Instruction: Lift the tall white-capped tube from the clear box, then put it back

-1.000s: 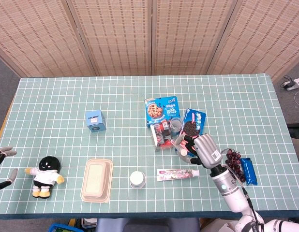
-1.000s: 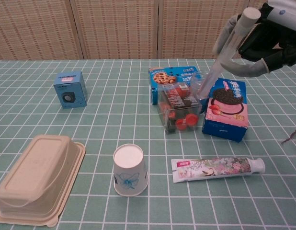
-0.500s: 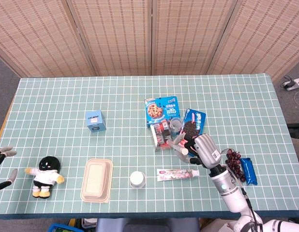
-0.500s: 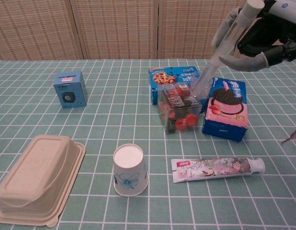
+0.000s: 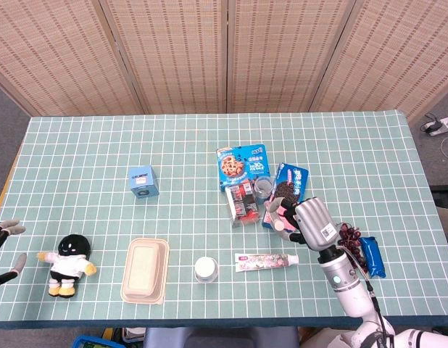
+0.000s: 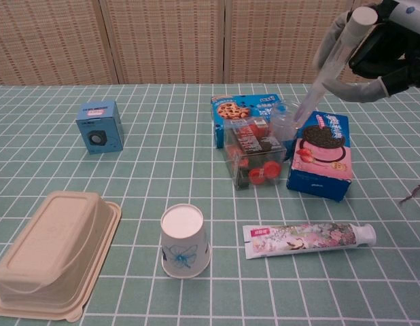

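Several right hand (image 6: 376,58) fingers (image 6: 353,90) hold the tilted white-capped tube (image 6: 330,70) above the clear box (image 6: 254,153).

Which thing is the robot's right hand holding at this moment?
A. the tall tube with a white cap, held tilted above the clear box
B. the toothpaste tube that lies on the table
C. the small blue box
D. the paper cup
A: in the chest view the right hand grips the tall white-capped tube, which slants with its lower end above the clear box.
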`<action>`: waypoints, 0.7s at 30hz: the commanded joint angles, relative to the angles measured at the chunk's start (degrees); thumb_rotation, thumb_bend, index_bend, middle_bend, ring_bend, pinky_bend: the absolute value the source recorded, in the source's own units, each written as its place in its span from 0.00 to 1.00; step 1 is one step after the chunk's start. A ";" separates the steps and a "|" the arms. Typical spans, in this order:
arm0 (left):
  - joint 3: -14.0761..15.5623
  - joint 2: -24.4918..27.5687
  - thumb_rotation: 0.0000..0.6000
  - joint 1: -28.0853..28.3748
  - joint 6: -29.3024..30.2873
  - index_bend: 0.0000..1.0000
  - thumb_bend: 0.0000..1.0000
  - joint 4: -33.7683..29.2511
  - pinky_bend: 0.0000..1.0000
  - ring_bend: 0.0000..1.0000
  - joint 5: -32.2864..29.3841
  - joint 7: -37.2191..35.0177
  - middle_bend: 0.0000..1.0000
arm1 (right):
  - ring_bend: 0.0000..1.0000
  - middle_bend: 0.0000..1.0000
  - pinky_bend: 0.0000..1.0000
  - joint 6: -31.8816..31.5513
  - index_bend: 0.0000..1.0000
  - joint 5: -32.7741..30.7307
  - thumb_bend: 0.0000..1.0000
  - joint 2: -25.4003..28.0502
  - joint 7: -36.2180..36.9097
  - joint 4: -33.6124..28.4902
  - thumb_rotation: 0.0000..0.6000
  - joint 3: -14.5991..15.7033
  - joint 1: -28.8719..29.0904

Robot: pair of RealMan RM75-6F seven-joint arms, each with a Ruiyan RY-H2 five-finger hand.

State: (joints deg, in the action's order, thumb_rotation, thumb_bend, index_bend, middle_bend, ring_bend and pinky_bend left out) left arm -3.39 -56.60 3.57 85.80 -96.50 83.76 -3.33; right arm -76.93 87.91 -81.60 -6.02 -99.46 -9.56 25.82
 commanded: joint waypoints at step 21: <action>0.09 0.20 1.00 -0.07 0.06 0.38 0.36 -0.21 0.34 0.18 0.15 -0.12 0.24 | 1.00 1.00 1.00 0.16 0.76 0.89 0.76 0.18 20.84 -0.40 1.00 0.62 -0.28</action>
State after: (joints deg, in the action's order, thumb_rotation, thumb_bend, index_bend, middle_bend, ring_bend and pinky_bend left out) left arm -3.30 -56.40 3.50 85.86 -96.70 83.91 -3.44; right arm -76.46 88.49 -81.02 18.69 -101.17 -9.20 25.68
